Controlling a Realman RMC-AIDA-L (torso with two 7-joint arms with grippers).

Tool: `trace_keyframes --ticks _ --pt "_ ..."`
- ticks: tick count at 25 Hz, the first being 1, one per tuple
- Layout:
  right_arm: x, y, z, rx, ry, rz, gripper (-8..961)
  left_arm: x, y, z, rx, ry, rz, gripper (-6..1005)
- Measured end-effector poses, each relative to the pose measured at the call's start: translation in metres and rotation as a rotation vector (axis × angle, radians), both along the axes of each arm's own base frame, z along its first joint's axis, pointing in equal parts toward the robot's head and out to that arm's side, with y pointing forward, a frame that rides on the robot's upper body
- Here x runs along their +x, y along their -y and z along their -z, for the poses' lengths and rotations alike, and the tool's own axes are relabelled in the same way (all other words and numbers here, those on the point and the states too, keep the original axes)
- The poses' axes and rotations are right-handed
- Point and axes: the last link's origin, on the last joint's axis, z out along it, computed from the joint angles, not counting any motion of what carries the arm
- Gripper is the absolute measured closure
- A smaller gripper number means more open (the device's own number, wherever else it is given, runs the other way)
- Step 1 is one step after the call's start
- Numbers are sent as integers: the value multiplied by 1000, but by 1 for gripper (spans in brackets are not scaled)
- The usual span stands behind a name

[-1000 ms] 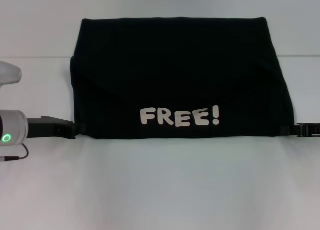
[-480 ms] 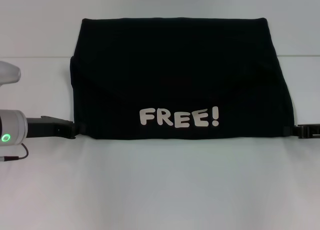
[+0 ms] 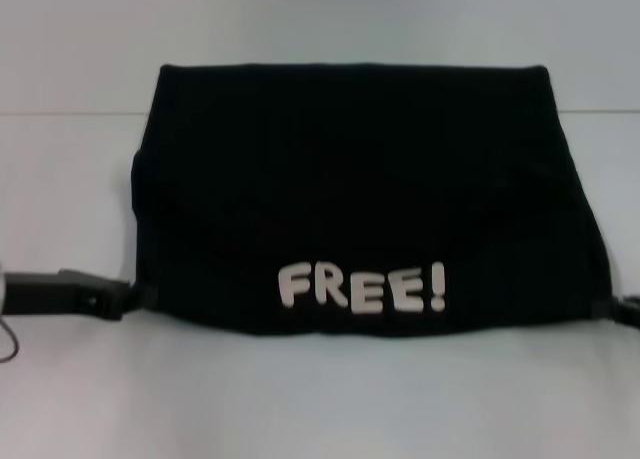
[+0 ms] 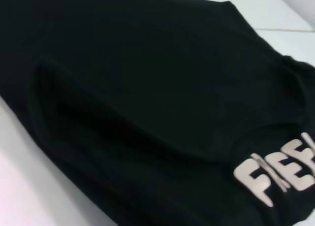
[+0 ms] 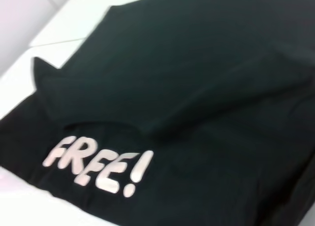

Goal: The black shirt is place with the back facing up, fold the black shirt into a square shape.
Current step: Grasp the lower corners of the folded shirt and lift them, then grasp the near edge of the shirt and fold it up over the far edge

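1. Black shirt (image 3: 360,194) lying on the white counter (image 3: 320,399) with its near edge raised, folded into a wide band; long axis across the head view, side to side.
2. Near hem close to the robot, far edge straight and parallel to it near the counter's back edge; side edges slanting outward toward the robot.
3. "FREE!" lettering (image 3: 362,287) upright as read from the head camera, low on the shirt, just above the near hem and a little right of centre.
4. Broad bare strip of counter open in front of the near hem; narrower bare patches at either side of the shirt.
5. Left hand (image 3: 125,299) at the shirt's near left corner, touching the fabric edge; fingers dark against dark cloth, pressed together.
6. Right hand (image 3: 625,309) at the near right corner, cut off by the frame edge; grip likewise closed.
7. Left wrist view: shirt (image 4: 147,98) filling the frame, a soft fold ridge running across it, part of the lettering (image 4: 278,174) cut off at the frame edge; no fingers visible.
8. Right wrist view: shirt (image 5: 206,88) with an overlapping folded layer and the lettering (image 5: 101,169) near the hem; a small peak of fabric raised at the far corner; no fingers visible.
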Motion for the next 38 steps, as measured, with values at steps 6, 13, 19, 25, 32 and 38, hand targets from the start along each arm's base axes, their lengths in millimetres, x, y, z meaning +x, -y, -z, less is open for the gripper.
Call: trace_keyframes --ticks 6,13,19,25,32,38 --pt "10 45 -10 -53 -52 -59 934 -1 31 -7 -89 89 31 992" --pt "22 88 -18 -91 -94 -90 937 -2 77 -13 -218 197 80 993" --pt "27 119 -19 -120 -125 -120 938 -4 110 -16 -272 269 91 992" --pt "29 135 -19 -133 -152 -107 937 -9 119 -14 -269 290 66 992" --pt "17 105 -27 -68 -162 -163 937 2 92 -20 -235 287 104 992" --pt "0 55 -38 17 -133 -210 937 17 26 -29 -144 238 93 993"
